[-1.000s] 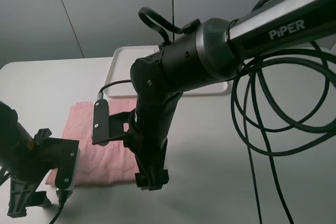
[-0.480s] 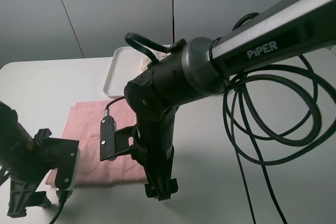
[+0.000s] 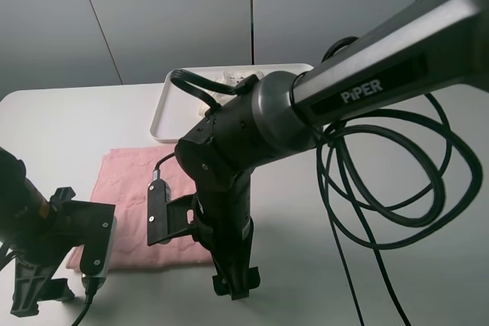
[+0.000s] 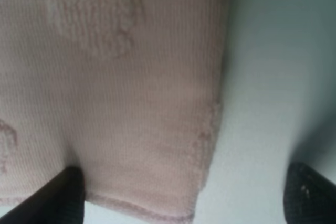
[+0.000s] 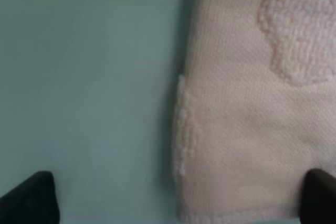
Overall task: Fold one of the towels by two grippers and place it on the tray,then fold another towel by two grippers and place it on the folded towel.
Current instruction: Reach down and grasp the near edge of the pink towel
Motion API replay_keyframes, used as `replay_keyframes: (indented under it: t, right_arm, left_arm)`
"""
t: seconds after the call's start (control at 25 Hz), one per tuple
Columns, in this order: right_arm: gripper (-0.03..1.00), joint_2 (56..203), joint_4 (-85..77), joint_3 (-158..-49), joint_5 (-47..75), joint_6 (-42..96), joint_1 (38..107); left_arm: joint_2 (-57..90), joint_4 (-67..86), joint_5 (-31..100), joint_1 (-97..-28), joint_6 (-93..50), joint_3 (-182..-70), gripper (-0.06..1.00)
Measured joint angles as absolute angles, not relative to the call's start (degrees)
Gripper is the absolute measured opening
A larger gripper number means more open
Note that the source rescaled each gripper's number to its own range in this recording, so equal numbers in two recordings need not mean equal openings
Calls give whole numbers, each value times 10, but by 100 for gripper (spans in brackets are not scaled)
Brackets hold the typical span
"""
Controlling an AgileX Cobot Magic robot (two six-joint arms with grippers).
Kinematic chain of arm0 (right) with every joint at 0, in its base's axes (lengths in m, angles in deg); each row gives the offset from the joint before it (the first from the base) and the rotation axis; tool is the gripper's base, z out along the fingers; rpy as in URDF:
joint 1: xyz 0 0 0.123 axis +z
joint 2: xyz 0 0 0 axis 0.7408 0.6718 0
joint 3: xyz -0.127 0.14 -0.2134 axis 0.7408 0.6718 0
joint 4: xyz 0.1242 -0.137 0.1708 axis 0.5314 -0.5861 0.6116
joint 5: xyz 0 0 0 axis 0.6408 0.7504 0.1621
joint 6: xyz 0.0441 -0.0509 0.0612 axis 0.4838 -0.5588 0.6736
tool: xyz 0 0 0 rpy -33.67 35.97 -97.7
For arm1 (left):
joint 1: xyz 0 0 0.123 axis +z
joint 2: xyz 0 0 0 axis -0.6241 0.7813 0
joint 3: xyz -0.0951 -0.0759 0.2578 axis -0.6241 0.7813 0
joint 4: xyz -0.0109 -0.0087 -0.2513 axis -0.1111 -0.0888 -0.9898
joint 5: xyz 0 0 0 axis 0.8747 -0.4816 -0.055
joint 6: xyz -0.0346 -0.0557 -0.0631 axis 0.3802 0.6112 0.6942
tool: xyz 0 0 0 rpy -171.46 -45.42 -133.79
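The tray (image 3: 170,112) is set at the far side of the worktop (image 3: 61,120), beyond the pink towel (image 3: 126,188) and apart from it. A little of the cream towel (image 3: 228,78) is seen lying in the tray near its far rim. The rest of it, and much of the tray, is hidden by the right arm, so its fold cannot be judged. The pink towel is laid flat on the worktop, outside the tray, with its near edge toward the two arms.

The left claw (image 4: 182,196) is released, jaws wide apart, at the pink towel's near left corner. In the left wrist view one fingertip (image 4: 55,198) is seen over the pink cloth and the other over bare worktop, and the towel's side edge is seen running between them. No cloth is gripped; whether either tip touches down cannot be told.

The right claw (image 5: 173,198) is likewise released and wide, at the near right corner. One fingertip (image 5: 320,198) is seen over the cloth and the other over bare worktop, the towel's edge lying between them, and nothing is grasped. In the high view this claw is pointed down, its tip close to the worktop just beside that corner. A black cable (image 3: 428,188) is hung in loops from the right arm above the worktop's right side
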State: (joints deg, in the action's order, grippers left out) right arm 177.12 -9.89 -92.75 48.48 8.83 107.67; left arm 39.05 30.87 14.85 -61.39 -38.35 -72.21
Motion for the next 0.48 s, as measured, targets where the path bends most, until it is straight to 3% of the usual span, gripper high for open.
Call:
replay_keyframes:
  t: [0.12, 0.24, 0.48]
  right_arm:
    - [100, 1772, -99, -927, 485, 97, 1077]
    - [93, 1772, -104, -927, 481, 109, 1077]
    - [57, 1772, -109, -927, 480, 117, 1077]
  left_arm:
    - [391, 309, 149, -614, -383, -722, 98]
    - [391, 309, 149, -614, -382, -722, 98]
    - [391, 309, 149, -614, -382, -722, 98]
